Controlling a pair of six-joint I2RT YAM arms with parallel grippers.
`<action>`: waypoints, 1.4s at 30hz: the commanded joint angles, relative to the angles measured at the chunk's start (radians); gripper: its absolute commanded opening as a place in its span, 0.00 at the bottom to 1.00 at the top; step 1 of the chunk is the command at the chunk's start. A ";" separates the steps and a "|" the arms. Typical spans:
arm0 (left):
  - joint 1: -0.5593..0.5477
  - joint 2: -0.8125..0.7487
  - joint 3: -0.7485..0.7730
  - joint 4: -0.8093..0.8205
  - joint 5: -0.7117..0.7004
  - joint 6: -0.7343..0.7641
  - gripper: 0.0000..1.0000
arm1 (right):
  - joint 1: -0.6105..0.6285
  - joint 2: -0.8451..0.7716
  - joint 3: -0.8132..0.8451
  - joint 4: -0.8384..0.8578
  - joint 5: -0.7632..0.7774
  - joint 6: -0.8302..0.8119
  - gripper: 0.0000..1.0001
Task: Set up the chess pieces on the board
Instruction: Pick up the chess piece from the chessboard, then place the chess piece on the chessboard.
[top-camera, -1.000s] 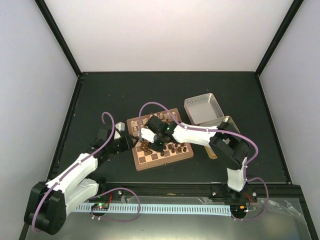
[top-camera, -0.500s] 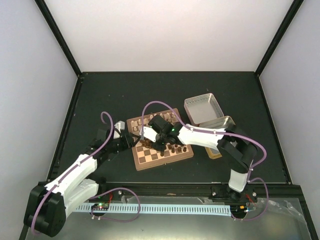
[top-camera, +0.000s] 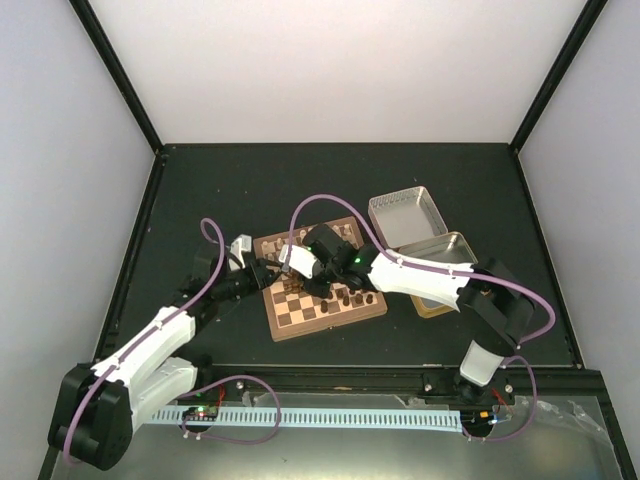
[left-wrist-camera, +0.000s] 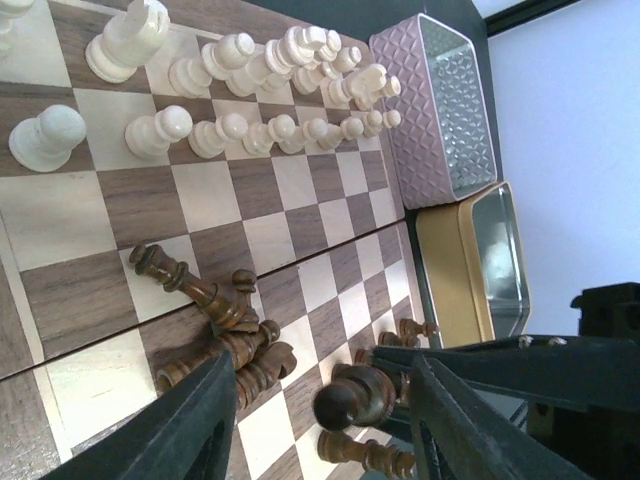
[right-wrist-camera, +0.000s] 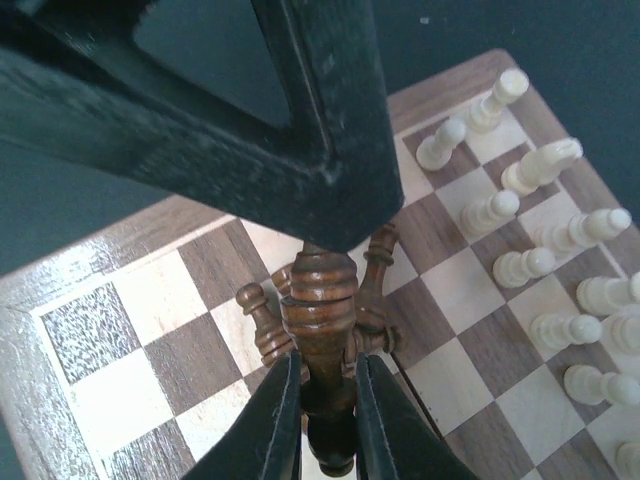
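Observation:
The board (top-camera: 330, 312) lies mid-table, also the board (left-wrist-camera: 290, 180) and the board (right-wrist-camera: 120, 340). Cream chess pieces (left-wrist-camera: 230, 130) stand in two rows along its far side, seen too as cream pieces (right-wrist-camera: 520, 265). Several dark brown pieces (left-wrist-camera: 225, 335) lie in a heap on the left part of the board, and the same dark heap (right-wrist-camera: 375, 270) shows below my right gripper. My right gripper (right-wrist-camera: 330, 420) is shut on one dark piece (right-wrist-camera: 320, 310), lifted above the heap. My left gripper (left-wrist-camera: 320, 435) is open, its fingers either side of that dark piece (left-wrist-camera: 355, 395) without touching it.
Other dark pieces (top-camera: 345, 297) stand along the board's near side. A silver tin half (top-camera: 405, 215) and a second, gold-sided tin half (top-camera: 448, 250) sit just right of the board. The two grippers, left (top-camera: 268, 274) and right (top-camera: 290, 268), meet over the board's left edge.
My right gripper has lifted the dark piece up from the heap. My left gripper has edged right to meet it, and its fingers now flank the piece.

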 joint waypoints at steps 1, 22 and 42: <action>0.007 0.014 0.010 0.064 0.023 -0.030 0.48 | 0.003 -0.048 -0.014 0.058 -0.039 0.015 0.07; 0.007 0.037 -0.006 0.142 0.081 -0.055 0.03 | 0.003 -0.056 -0.019 0.080 -0.042 0.057 0.07; -0.234 -0.070 0.092 -0.168 -0.324 0.278 0.02 | -0.037 -0.296 -0.105 0.118 0.406 0.383 0.07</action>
